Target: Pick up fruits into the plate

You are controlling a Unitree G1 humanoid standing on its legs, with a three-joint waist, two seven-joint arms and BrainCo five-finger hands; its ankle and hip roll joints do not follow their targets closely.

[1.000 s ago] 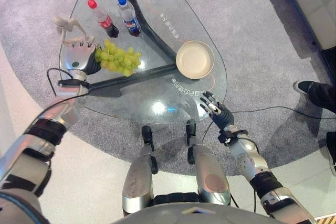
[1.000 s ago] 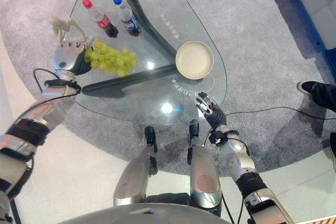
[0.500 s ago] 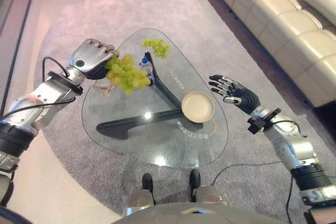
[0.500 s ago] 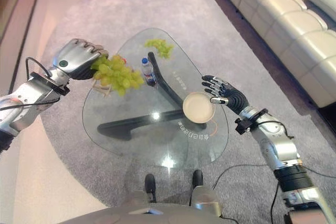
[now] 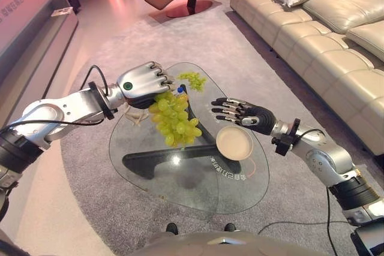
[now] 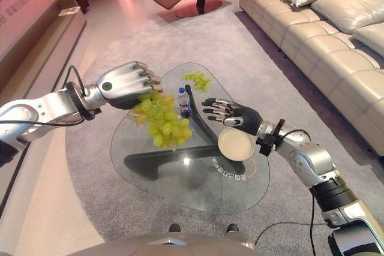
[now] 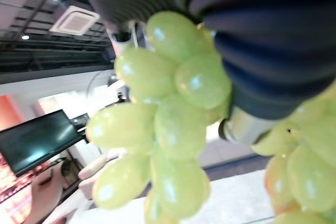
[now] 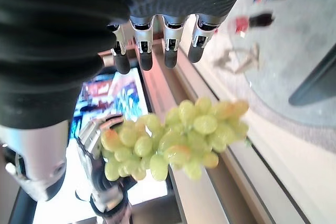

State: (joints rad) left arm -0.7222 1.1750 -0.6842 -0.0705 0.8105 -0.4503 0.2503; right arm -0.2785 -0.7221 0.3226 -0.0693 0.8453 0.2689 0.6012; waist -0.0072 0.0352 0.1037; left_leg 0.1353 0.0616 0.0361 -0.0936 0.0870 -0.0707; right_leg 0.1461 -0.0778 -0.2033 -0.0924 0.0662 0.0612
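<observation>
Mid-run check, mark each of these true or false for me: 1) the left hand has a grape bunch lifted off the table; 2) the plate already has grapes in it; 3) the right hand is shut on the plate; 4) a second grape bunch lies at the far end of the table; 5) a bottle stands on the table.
1) True: the left hand is curled round the top of the grape bunch, which hangs above the glass table.
2) False: the plate is empty.
3) False: the right hand is open, fingers spread, above the table beside the plate, holding nothing.
4) True: the second bunch lies at the far end.
5) True: a blue-capped bottle stands behind the held bunch.
</observation>
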